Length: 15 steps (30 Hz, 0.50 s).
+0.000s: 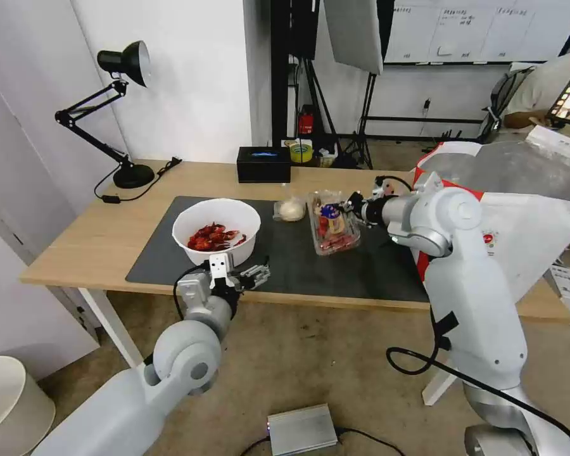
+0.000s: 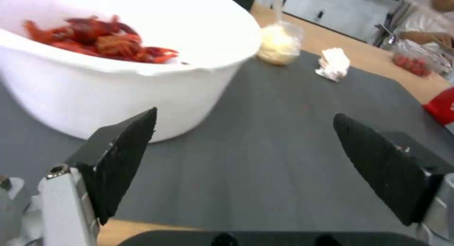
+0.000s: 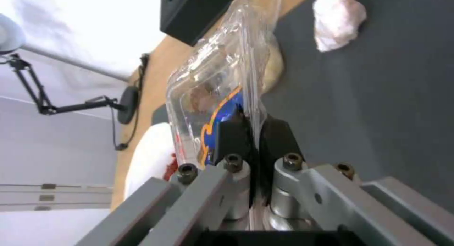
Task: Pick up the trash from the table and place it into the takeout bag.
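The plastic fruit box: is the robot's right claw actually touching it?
Touching. In the right wrist view, the right gripper is shut on the edge of the clamshell box.

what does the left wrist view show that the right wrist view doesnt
Left wrist view alone: the open left gripper beside the white bowl, and a red corner of the takeout bag. Right wrist view alone: the right gripper shut on the clamshell box, and the desk lamp. Both: the tissue, crayfish shells and grey mat.
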### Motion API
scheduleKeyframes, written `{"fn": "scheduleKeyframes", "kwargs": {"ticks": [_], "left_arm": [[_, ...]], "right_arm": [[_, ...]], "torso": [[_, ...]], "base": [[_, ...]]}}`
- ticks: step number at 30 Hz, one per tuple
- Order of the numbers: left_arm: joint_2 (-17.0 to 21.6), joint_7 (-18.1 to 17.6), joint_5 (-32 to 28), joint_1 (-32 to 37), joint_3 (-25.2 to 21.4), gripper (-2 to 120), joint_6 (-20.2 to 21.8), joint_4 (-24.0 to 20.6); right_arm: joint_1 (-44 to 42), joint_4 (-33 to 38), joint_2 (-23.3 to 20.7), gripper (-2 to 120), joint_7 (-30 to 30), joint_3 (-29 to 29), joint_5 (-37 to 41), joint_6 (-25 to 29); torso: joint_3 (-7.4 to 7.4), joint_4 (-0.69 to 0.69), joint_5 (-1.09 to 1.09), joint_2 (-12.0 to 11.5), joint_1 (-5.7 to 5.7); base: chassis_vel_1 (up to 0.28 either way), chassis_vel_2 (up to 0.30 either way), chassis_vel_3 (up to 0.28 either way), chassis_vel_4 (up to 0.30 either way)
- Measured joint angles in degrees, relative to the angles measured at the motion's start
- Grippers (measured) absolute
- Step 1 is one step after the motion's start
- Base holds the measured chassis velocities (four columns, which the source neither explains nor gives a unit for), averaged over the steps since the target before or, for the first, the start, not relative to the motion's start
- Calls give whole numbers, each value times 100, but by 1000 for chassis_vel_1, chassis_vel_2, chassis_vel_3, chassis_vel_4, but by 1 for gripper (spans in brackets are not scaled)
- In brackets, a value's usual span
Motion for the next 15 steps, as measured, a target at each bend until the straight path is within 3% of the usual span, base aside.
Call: {"fn": "scheduleKeyframes", "kwargs": {"ticks": [6,15], "left_arm": [[59,19,113,412,-417,100,-4,-233],[52,22,270,652,-577,100,-114,-314]], "right_arm": [[230,88,-23,0,121,-10,162,89],[422,155,-163,0,248,51,306,186]], "torso": [[0,1,0,0,0],[0,0,0,0,0]], "base": [[0,0,0,0],[0,0,0,0]]}}
